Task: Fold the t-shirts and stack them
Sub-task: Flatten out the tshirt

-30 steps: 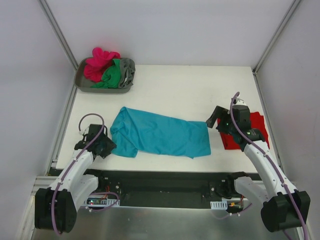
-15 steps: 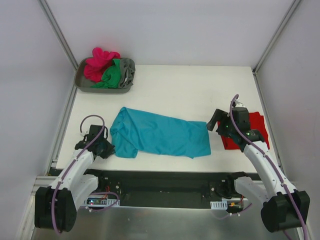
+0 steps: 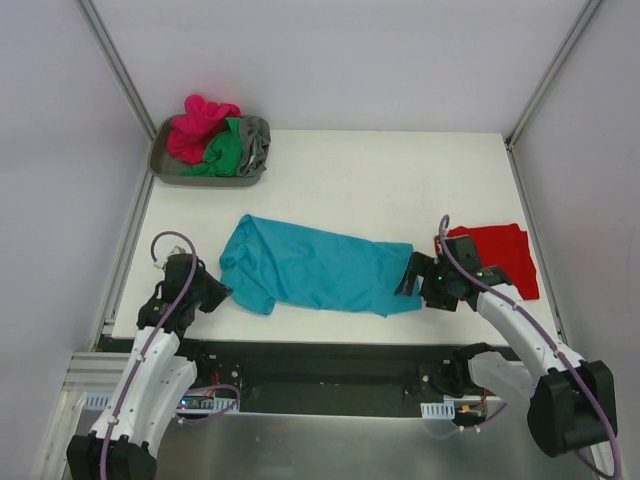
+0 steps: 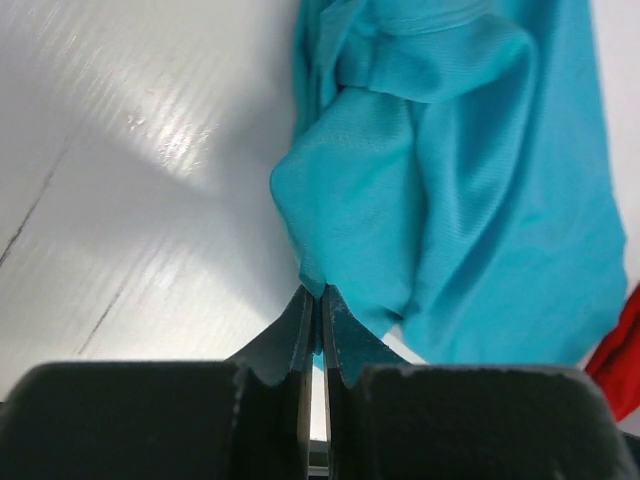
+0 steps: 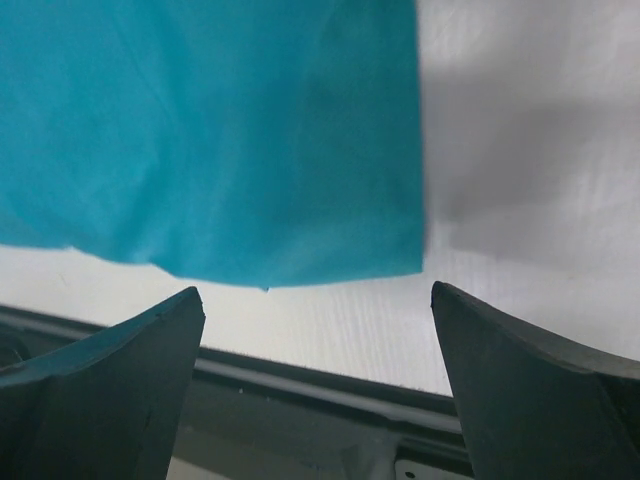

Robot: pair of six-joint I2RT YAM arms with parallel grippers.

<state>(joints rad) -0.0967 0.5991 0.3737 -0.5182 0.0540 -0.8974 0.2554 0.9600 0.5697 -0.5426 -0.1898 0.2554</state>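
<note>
White arm links (image 3: pixel 148 352); black joints (image 3: pixel 562 420); purple cables (image 3: pixel 171 235) looping along each.

Both arms low: left arm (image 3: pixel 150 345) jaws pinched together, right arm (image 3: pixel 520 325) jaws spread wide.

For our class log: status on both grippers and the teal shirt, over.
Left gripper shut on teal t-shirt edge. Right gripper open, poised at its other end. Red t-shirt lies apart, further right; nothing blocking.
</note>
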